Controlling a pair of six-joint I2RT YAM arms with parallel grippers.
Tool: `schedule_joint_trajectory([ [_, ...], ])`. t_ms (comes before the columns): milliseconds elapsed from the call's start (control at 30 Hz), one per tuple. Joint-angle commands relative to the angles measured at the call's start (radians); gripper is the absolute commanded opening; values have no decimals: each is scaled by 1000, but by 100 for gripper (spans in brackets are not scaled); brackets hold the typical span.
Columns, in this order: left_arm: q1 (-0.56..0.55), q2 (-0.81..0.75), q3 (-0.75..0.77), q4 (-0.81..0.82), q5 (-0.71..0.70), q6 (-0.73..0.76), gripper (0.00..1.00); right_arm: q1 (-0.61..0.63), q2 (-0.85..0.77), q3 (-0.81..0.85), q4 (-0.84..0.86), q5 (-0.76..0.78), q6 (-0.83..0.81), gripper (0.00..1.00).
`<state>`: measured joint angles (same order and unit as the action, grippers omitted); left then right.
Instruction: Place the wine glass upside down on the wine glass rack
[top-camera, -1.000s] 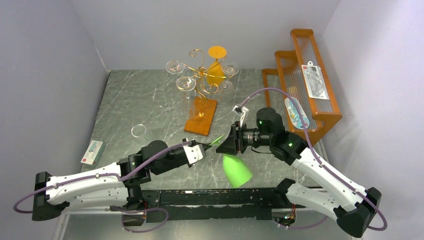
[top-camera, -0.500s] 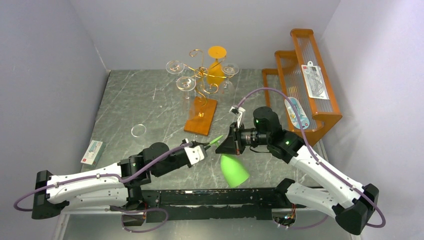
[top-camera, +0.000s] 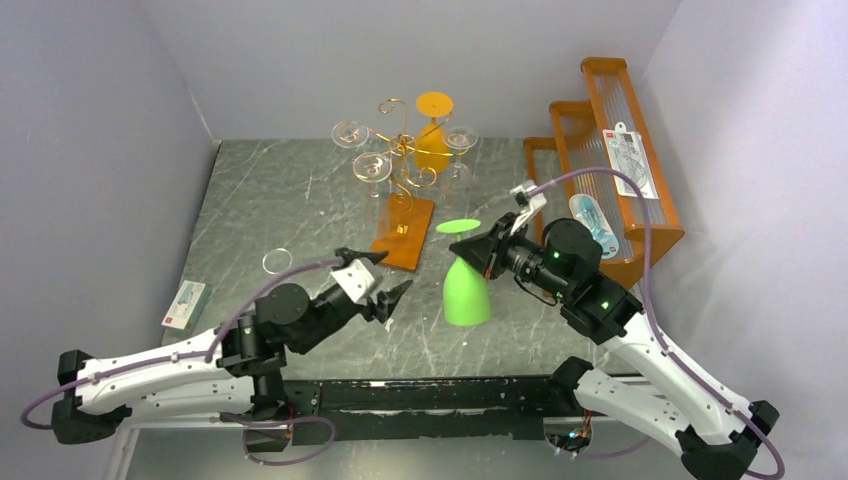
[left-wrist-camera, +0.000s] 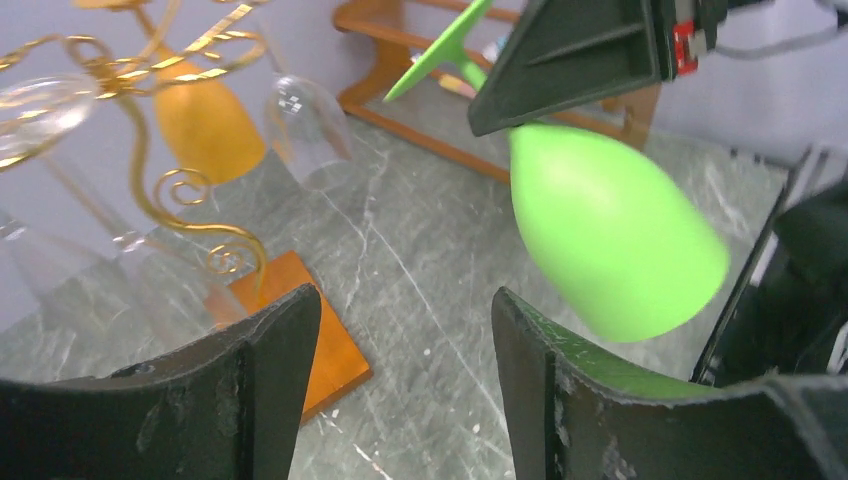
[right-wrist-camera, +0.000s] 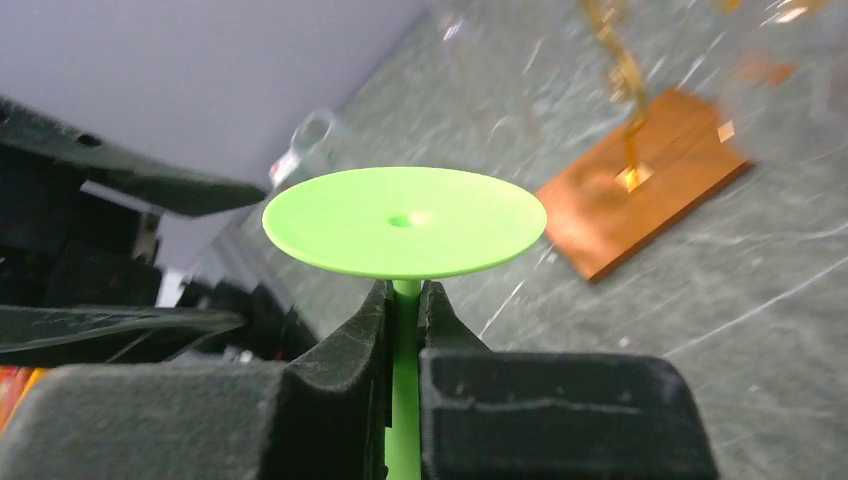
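The right hand (top-camera: 472, 252) is clenched on the stem of the lime-green plastic wine glass (top-camera: 466, 295). The glass hangs foot up and bowl down over the grey marbled table (top-camera: 280, 200), its long axis near upright. The copper-gold wire rack (top-camera: 403, 170), on a flat orange-brown wooden base, stands just beyond the glass and to its left, so the right arm is best placed to carry it there. The left hand (top-camera: 383, 277) gapes empty beside the bowl. Clear glasses (top-camera: 371, 166) and an orange plastic glass (top-camera: 433, 145) crowd the scrolls, and a stepped orange wooden shelf (top-camera: 600, 66) stands to the right.
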<state>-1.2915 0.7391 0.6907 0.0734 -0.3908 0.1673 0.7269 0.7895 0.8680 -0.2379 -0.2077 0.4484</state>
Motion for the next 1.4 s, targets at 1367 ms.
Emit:
schedule_joint_trajectory([
  [1367, -5, -48, 305, -236, -347, -439, 71, 3, 381, -185, 1061, 298, -421, 0],
])
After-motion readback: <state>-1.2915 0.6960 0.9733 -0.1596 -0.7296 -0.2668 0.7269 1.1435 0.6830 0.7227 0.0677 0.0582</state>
